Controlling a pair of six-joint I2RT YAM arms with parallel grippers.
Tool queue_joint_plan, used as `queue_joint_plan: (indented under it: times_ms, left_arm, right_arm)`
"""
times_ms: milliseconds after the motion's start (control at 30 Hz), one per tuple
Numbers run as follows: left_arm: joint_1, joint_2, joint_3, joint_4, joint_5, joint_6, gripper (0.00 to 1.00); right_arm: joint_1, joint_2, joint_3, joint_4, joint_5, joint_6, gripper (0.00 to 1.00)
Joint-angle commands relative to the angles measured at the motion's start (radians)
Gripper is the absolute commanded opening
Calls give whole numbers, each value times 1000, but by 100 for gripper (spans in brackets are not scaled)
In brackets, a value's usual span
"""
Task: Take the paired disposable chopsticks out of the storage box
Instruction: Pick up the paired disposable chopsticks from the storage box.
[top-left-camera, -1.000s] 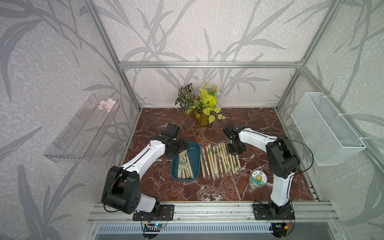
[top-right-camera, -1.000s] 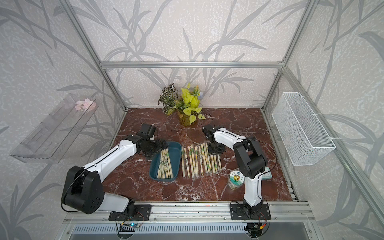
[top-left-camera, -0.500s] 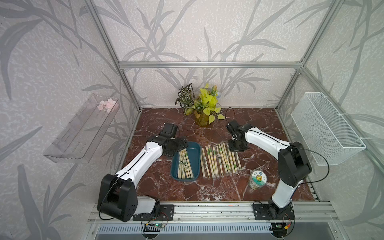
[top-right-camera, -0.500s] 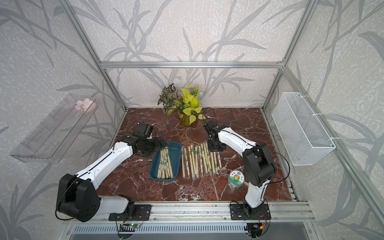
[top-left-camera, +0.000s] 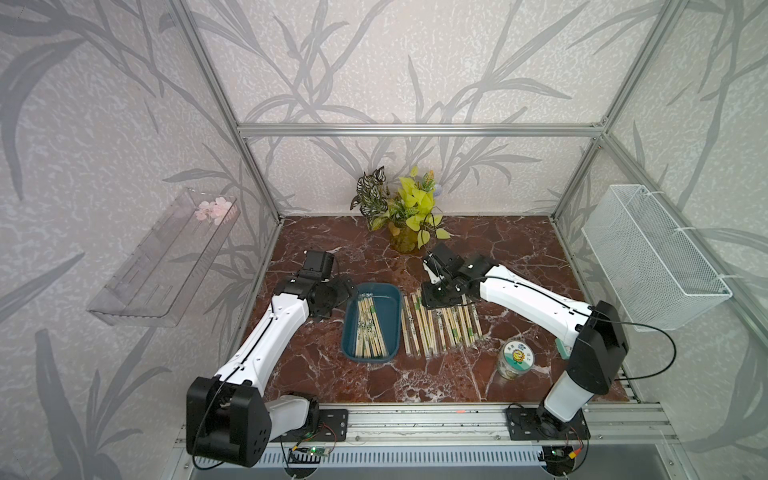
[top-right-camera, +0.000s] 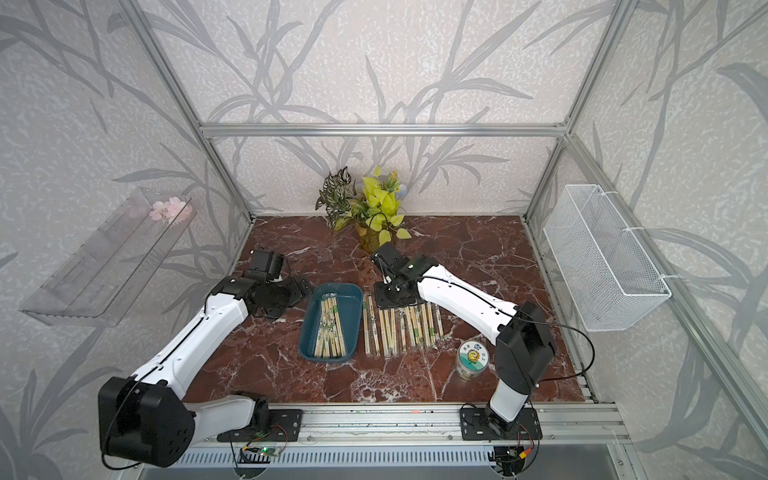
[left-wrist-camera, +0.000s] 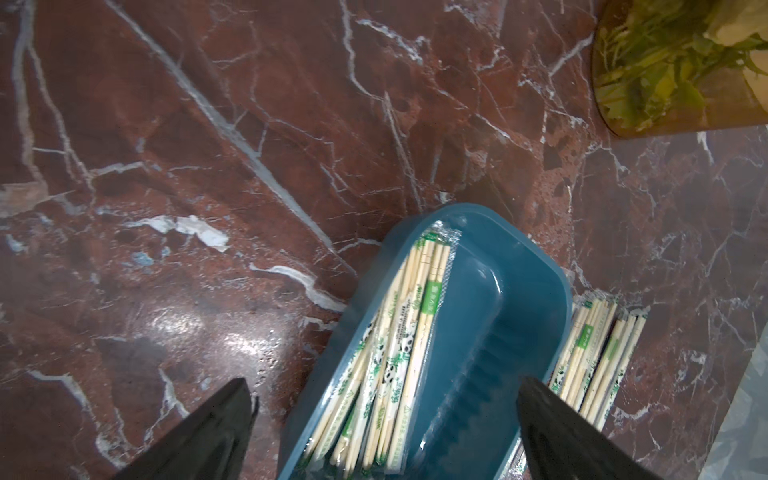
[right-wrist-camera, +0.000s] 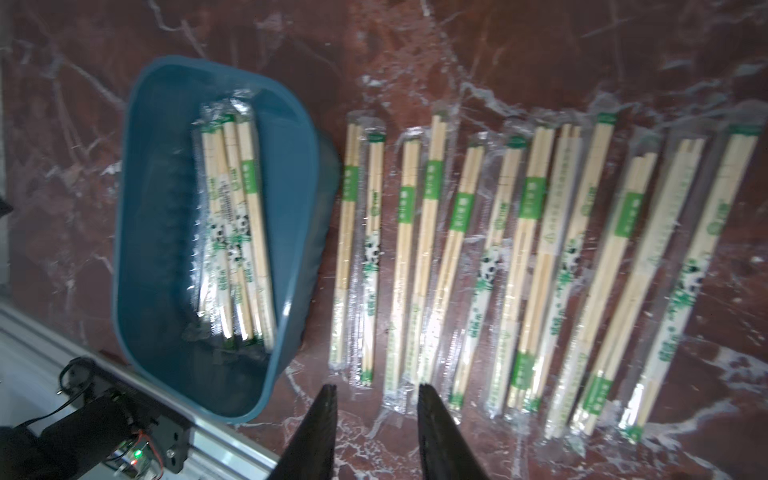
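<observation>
Chopstick pairs in storage box. Left claw, right claw both open, empty. Clumsy grab may shove box into 3 o'clock row.

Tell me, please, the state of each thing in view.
storage box: upright, several sleeved pairs inside
paired disposable chopsticks in box: lengthwise, bunched along one side
chopsticks on table: side by side in a row
left hand: open, empty, at the box's corner
right hand: open, empty, above the row's end
jar: upright, lid on
</observation>
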Motion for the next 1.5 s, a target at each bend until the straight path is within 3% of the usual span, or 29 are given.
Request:
queue_joint_plan:
  times_ms: [0, 367, 800, 1467]
  left_arm:
    - [42, -22, -20, -40, 21, 33, 100]
    - [139, -13, -46, -41, 69, 43, 100]
    - [201, 15, -76, -21, 139, 66, 100]
    - [207, -4, -123, -17, 181, 80, 100]
  right_arm:
    - [50, 51, 64, 34, -41, 20, 36]
    - [167, 295, 285, -7, -42, -31, 36]
    - [196, 541, 460, -88, 38, -100, 36]
    - [198, 706, 627, -180, 79, -112, 36]
